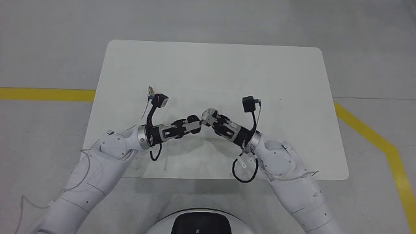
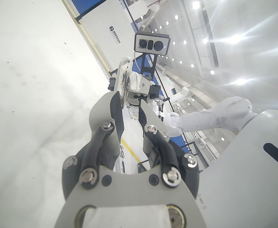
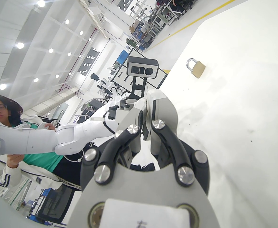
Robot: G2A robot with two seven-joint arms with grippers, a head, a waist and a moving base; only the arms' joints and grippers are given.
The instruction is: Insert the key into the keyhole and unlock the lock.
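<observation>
Brass padlock (image 3: 197,68) on table (image 3: 248,96), right wrist view; left wrist view: key (image 2: 124,84) between right fingers (image 2: 136,81), left fingers (image 2: 116,112) apart.

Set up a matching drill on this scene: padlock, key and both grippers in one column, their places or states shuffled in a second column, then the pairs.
Things
1. padlock
2. key
3. left gripper
4. right gripper

Places or states
A. open, fingers apart
B. lying on the white table
C. shut on a thing
D. held between gripper fingers

Pairs: 1-B, 2-D, 3-A, 4-C
</observation>
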